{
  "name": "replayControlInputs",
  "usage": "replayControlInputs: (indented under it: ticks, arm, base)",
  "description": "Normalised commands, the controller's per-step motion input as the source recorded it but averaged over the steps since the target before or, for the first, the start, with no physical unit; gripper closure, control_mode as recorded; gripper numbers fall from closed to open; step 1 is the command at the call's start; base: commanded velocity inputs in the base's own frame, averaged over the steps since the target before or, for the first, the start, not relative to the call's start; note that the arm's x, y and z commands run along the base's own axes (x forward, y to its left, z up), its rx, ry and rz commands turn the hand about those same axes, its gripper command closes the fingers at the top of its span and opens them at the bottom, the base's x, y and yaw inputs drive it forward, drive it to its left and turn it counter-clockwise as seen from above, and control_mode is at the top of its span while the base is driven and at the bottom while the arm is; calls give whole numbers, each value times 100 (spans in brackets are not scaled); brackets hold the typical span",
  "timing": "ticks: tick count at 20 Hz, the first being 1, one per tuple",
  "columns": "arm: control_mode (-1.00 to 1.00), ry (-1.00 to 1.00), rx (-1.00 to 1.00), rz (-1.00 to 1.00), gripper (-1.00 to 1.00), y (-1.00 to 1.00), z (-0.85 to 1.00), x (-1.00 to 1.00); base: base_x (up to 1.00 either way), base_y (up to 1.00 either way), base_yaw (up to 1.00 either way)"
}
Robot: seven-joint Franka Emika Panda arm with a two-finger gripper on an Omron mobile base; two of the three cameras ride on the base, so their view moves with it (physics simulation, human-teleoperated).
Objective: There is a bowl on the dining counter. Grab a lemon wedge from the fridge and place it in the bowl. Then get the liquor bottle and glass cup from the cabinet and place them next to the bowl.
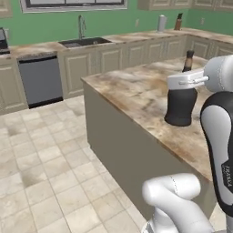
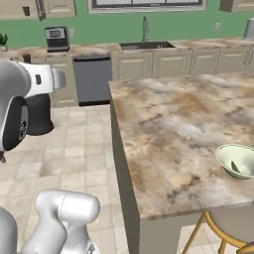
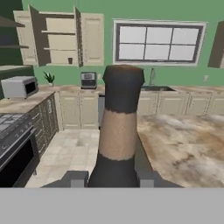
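While the liquor bottle [image 3: 117, 135] sits clamped between the gripper [image 3: 113, 179] fingers, carry it level toward the bowl [image 2: 239, 161] and don't rush the descent. It hangs over the floor to the left of the dining counter [image 2: 183, 124], well apart from the bowl, which waits by the stool-side edge with the lemon wedge [image 2: 234, 167] apparently inside (a small dark-green sliver, hard to make out). Set it down just beside the bowl, not touching the rim, and release only once the base rests flat. Its long axis stands upright, neck pointing up, the wide dark body low in the jaws.
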Motion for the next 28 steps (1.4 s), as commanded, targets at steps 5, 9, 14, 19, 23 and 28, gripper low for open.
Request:
replayControlInputs:
  ticks: [5, 9, 14, 19, 23, 28]
  arm:
    - [100, 0, 0, 0, 100, 0, 0, 0]
    - [100, 0, 0, 0, 100, 0, 0, 0]
    - [100, 0, 0, 0, 100, 0, 0, 0]
    - [100, 0, 0, 0, 100, 0, 0, 0]
    - [100, 0, 0, 0, 100, 0, 0, 0]
    - [100, 0, 0, 0, 100, 0, 0, 0]
  base:
    - [-100, -89, 0]
    - [-79, -99, 0]
    - [-13, -100, 0]
    - [4, -100, 0]
    - [28, -90, 0]
    - [33, -85, 1]
